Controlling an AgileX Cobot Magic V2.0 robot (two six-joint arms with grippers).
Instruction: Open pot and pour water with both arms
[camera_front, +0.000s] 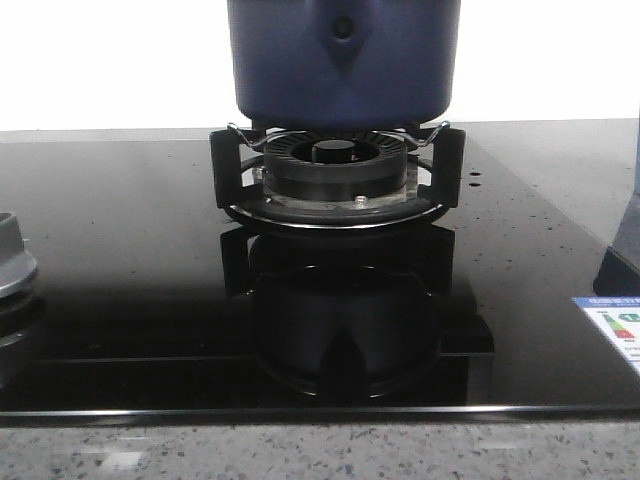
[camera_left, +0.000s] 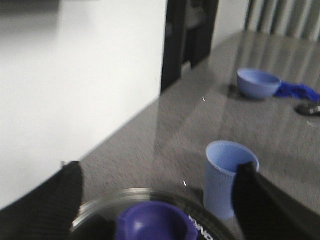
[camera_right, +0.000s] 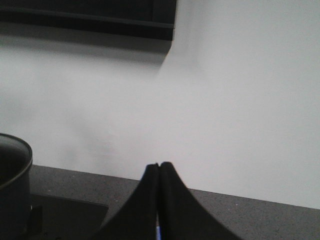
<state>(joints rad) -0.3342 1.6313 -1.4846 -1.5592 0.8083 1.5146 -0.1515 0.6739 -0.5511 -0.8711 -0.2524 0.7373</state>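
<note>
The dark navy pot (camera_front: 343, 60) stands on the black burner grate (camera_front: 338, 170) at the back centre; its top is cut off in the front view. Neither gripper shows there. In the left wrist view my left gripper (camera_left: 158, 166) is open, its black fingers (camera_left: 52, 200) wide apart. Between and below them lies a glass lid (camera_left: 100, 207) with a steel rim and a navy knob (camera_left: 152, 224). What the lid rests on is hidden. My right gripper (camera_right: 159, 164) is shut, facing a white wall. The pot's rim (camera_right: 15, 150) shows at that view's edge.
A pale blue cup (camera_left: 225, 180) stands on the grey counter right beside the left gripper's far finger. Further off are a blue bowl (camera_left: 257, 82) and a blue cloth (camera_left: 297, 90). A second burner (camera_front: 12, 262) sits at the hob's left edge, a sticker (camera_front: 610, 325) at its right.
</note>
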